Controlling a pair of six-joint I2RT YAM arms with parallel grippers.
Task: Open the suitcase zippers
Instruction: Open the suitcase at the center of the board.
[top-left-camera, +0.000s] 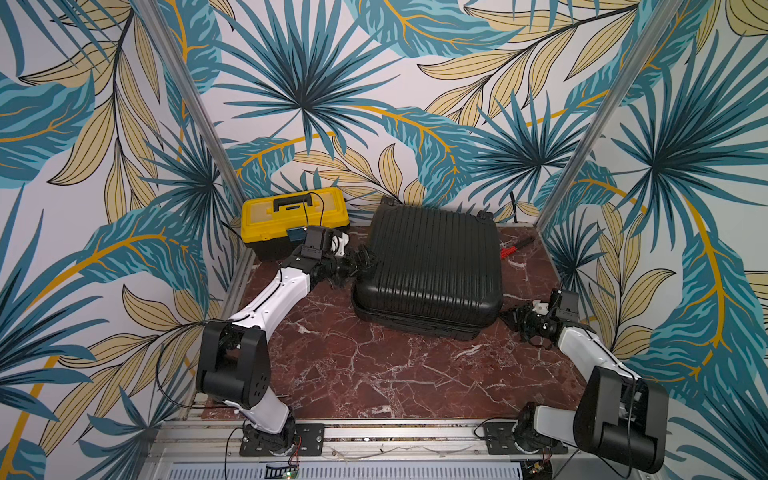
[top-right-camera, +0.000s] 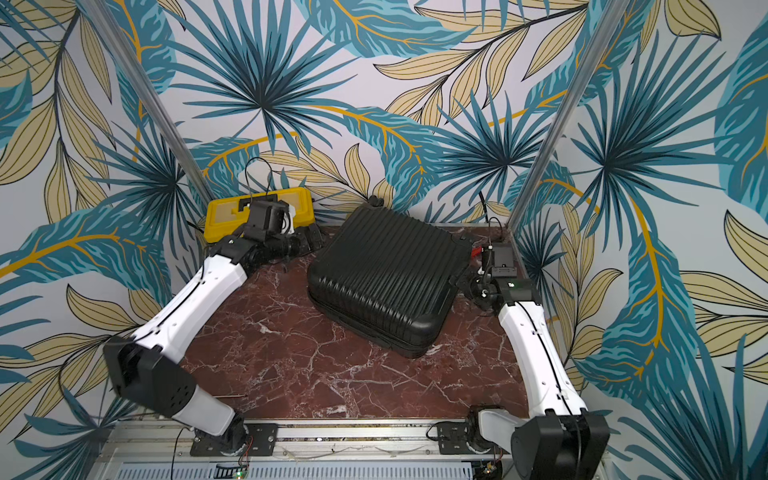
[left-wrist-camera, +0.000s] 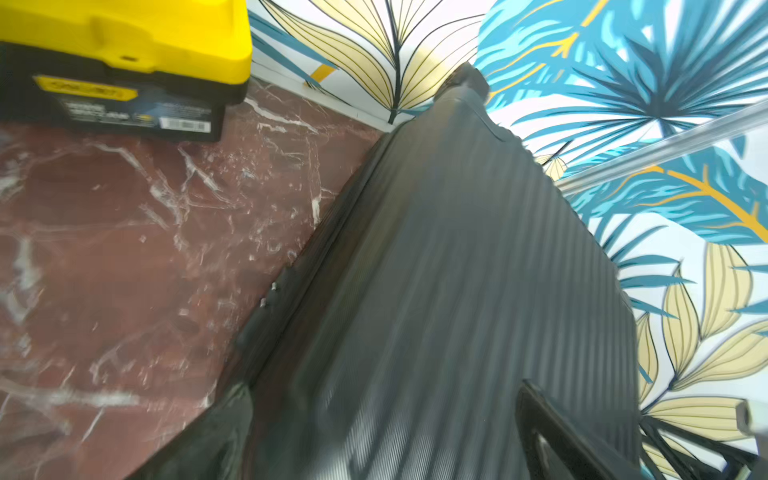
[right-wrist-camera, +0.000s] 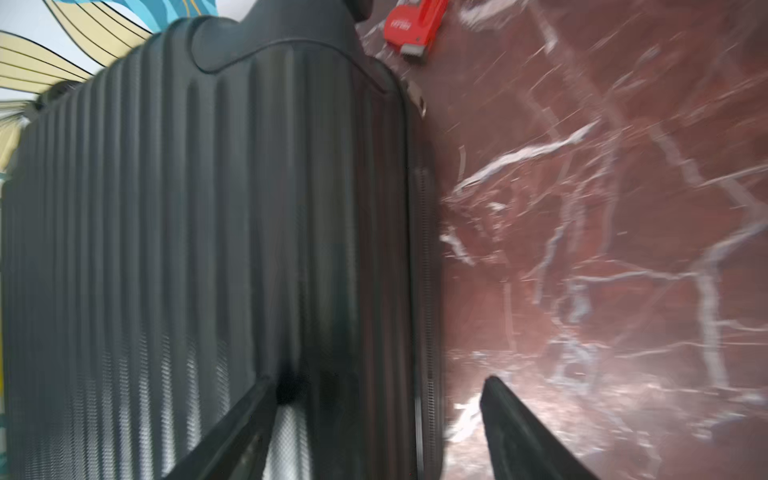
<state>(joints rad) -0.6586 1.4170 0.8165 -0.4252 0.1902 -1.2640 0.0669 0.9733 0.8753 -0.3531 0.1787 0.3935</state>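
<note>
The right gripper (right-wrist-camera: 381, 378) is spread. One finger sits over the ribbed top and the other over the table, so it straddles the right rim of the large black hard-shell suitcase (top-left-camera: 432, 266). The left gripper (left-wrist-camera: 384, 384) is blurred but also looks spread. It is at the case's left edge, with one finger above the ribbed face.

The thin black zipper seam (right-wrist-camera: 424, 249) runs along the rim between the two shells; its pulls cannot be made out. The suitcase lies flat and closed, ribbed face up, on the far middle of the red-brown marble tabletop (top-left-camera: 353, 374), wheels toward the far wall. A yellow-lidded black plastic toolbox (top-left-camera: 291, 216) stands to its far left. A red-handled tool (top-left-camera: 515, 248) lies to its far right.
</note>
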